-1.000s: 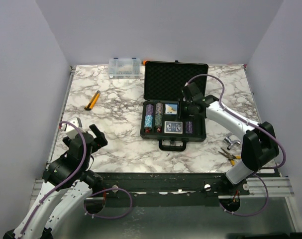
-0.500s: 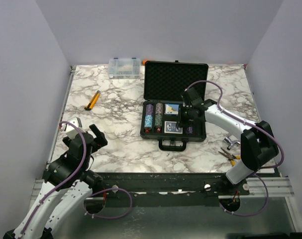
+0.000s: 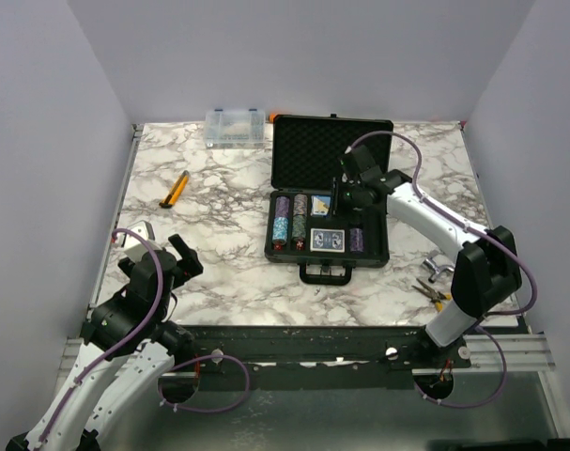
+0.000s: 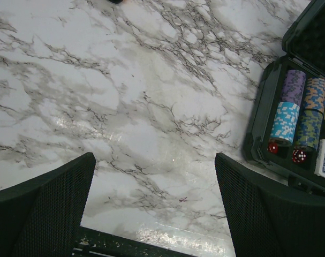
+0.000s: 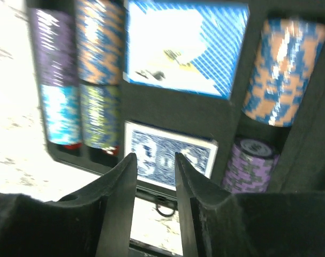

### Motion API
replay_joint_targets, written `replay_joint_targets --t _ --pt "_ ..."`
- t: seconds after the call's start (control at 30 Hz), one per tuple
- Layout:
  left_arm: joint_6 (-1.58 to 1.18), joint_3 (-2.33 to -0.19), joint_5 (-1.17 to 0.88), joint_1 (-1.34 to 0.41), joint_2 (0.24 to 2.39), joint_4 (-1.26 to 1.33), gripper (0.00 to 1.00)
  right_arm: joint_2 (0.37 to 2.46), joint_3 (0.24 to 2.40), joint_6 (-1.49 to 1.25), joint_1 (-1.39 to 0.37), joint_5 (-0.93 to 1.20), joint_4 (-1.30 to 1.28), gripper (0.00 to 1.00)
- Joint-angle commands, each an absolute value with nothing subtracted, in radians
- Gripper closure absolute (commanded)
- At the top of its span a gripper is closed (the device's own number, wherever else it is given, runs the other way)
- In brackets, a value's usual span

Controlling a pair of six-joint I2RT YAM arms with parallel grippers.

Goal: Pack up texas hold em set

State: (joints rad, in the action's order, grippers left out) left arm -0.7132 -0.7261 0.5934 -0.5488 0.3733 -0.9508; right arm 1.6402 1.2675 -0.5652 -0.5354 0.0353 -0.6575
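Observation:
The black case [image 3: 331, 150] lies open, its foam-lined lid standing at the back and its handle [image 3: 327, 273] at the front. The slotted tray holds chip stacks [image 3: 292, 218], two blue-white card decks [image 3: 324, 204] [image 3: 328, 241] and red dice [image 4: 298, 156]. My right gripper [image 3: 339, 195] hovers over the tray near the upper deck. In the right wrist view its fingers [image 5: 154, 156] stand a narrow gap apart and empty above the lower deck [image 5: 202, 154], with the upper deck [image 5: 183, 48] and chip stacks [image 5: 282, 69] beyond. My left gripper [image 3: 162, 246] is wide open and empty [image 4: 154, 160] over bare marble, left of the case [image 4: 258, 134].
A small clear organizer box [image 3: 235, 127] sits at the back, left of the lid. An orange-handled tool [image 3: 177, 189] lies at the left. Pliers [image 3: 433, 293] and a metal piece [image 3: 439, 268] lie right of the case, near the table's front edge.
My right gripper dipped toward the front of the tray half a second ago and has moved back over the upper deck. The left arm has not moved.

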Motion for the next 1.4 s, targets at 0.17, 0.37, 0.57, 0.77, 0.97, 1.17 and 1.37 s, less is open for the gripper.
replay_joint_targets --t 0.17,0.37,0.57,0.77,0.97,1.17,1.37 --pt "-0.691 -0.73 0.568 -0.543 0.396 -0.942 0.08 1.762 1.697 -0.485 -0.504 -0.014 -0.756 0.51" --pt "-0.685 -0.73 0.565 -0.543 0.396 -0.938 0.08 1.879 1.943 -0.517 -0.383 0.1 -0.772 0.45" --pt "-0.677 -0.732 0.558 -0.54 0.406 -0.933 0.08 1.966 2.076 -0.603 -0.208 0.242 -0.731 0.46" --pt "-0.68 -0.731 0.56 -0.54 0.404 -0.934 0.08 2.048 2.155 -0.665 -0.064 0.343 -0.697 0.48" --pt "-0.68 -0.731 0.55 -0.54 0.419 -0.933 0.08 2.121 2.169 -0.75 0.07 0.428 -0.624 0.55" --pt "-0.681 -0.729 0.543 -0.54 0.439 -0.931 0.08 2.22 2.227 -0.778 0.123 0.474 -0.614 0.58" --pt "-0.678 -0.727 0.525 -0.54 0.452 -0.929 0.08 2.302 2.235 -0.788 0.137 0.496 -0.604 0.64"
